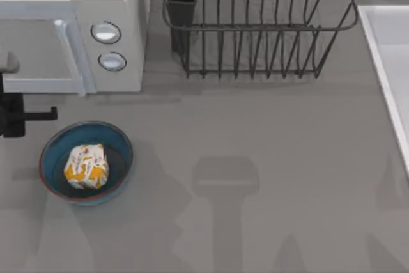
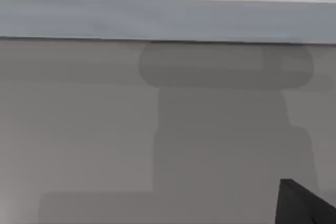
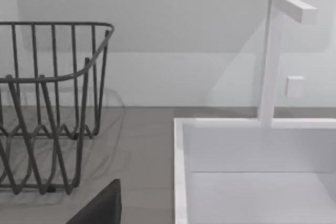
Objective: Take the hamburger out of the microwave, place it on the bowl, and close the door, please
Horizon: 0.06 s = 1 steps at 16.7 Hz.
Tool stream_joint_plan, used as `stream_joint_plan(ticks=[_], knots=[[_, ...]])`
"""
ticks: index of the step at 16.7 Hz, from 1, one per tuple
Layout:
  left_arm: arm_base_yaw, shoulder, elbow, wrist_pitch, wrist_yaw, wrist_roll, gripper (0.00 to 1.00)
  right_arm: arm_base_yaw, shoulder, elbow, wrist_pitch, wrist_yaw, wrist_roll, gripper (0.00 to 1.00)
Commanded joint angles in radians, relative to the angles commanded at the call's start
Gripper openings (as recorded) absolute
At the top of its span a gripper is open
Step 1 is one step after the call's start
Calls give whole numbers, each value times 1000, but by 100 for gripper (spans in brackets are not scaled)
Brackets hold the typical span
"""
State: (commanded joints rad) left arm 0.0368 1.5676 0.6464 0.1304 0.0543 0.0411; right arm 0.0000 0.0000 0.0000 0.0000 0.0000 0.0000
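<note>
- The left gripper (image 1: pixel 38 116) sits at the table's left edge, just in front of the microwave (image 1: pixel 108 4); its dark body points sideways toward the right, with one thin finger sticking out level over the table.
- Whether that gripper is released or clenched cannot be told; it holds nothing that can be seen.
- The door (image 1: pixel 38 52) lies just behind the gripper, flush with the microwave's front, with its slim light handle (image 1: pixel 69 55) running down the door's right side, next to the two round knobs (image 1: pixel 106 32).
- The bowl (image 1: pixel 86 162) stands on the table just in front of the gripper and slightly to its right, apart from it.
- The hamburger (image 1: pixel 86 166) rests inside the bowl, near its middle, not touched by the gripper.
- The left wrist view faces a pale flat surface with a light band (image 2: pixel 168 18) across it.
- The right wrist view looks toward the black wire rack (image 3: pixel 47 108) and the white sink (image 3: pixel 252 166) with its faucet (image 3: pixel 270 56); a dark piece of the right gripper (image 3: pixel 102 208) shows at the edge.
</note>
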Motion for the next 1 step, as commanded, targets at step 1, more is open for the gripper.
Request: stream_joint_plan(ticks=[1], knots=[[0, 1, 1, 0, 0, 0, 0, 0, 0, 0, 0, 0, 0, 100]])
